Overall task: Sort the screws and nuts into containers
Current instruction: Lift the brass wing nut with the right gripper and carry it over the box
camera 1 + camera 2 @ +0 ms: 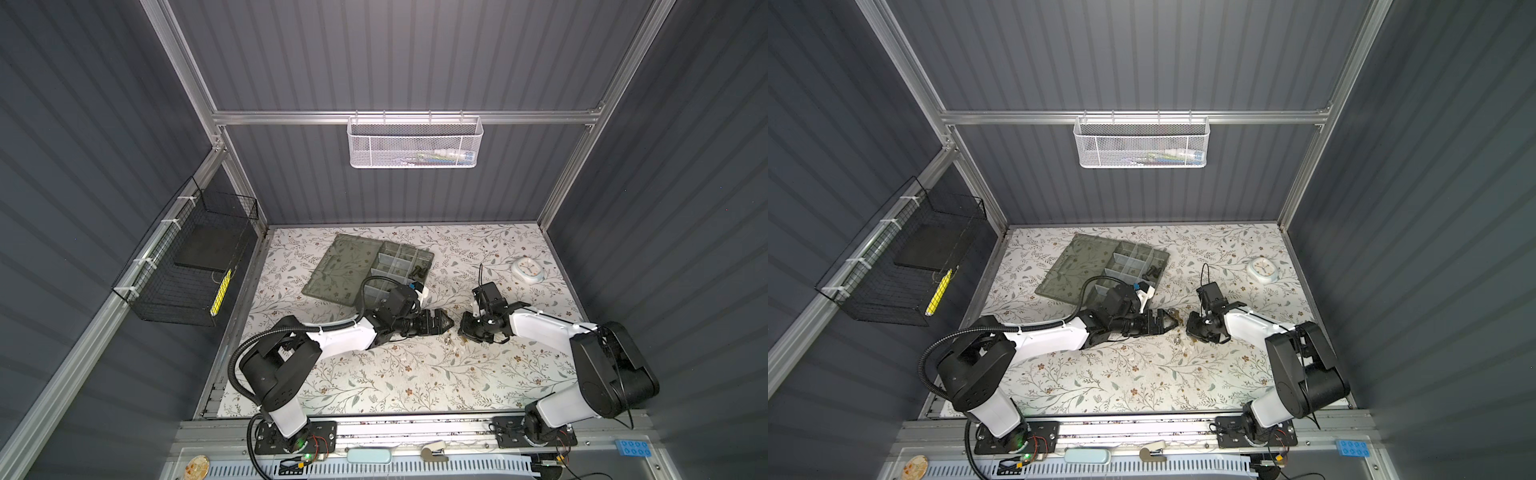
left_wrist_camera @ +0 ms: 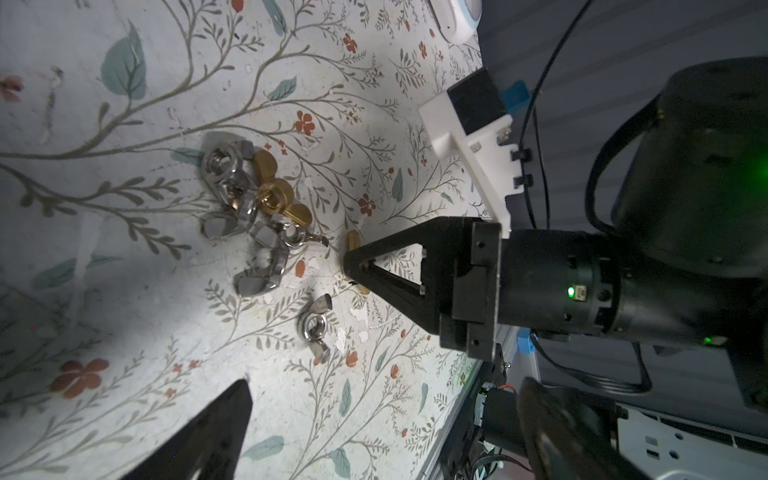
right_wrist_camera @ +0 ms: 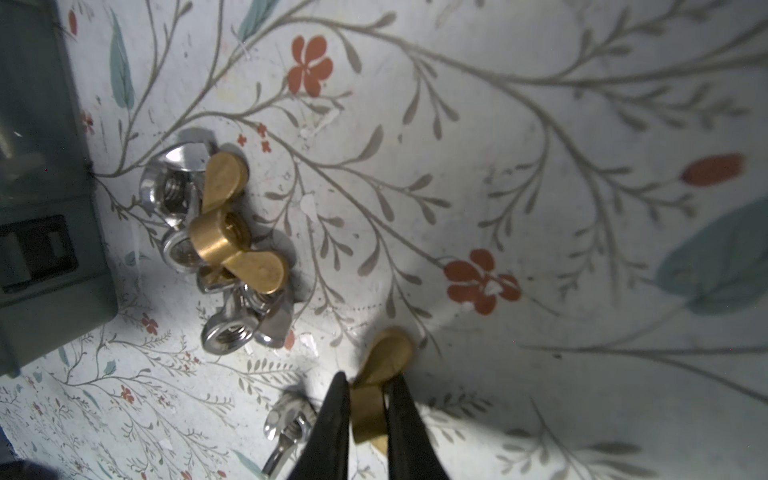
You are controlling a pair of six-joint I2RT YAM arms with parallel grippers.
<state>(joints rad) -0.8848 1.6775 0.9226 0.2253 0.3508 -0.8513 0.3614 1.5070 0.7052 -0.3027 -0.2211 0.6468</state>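
Right gripper [image 3: 369,377] jaws grasp brass wing nut [image 3: 388,353]; silver wing nut [image 3: 286,419] lies just outside one jaw. Left gripper [image 1: 448,322]: jaws open, empty.

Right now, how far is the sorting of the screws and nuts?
Done: a few black screws lie in one organiser box compartment. In hand: the right gripper is shut on a brass wing nut. Remaining: the nut pile and a lone silver wing nut on the table.

White mesh basket [image 1: 413,143] on rear rail, contents unclear. Black wire basket [image 1: 166,286] on side wall: 1 dark slab [image 1: 203,249], 1 yellow strip [image 1: 221,291]. White clock [image 1: 527,269] on floral tabletop [image 1: 415,382].
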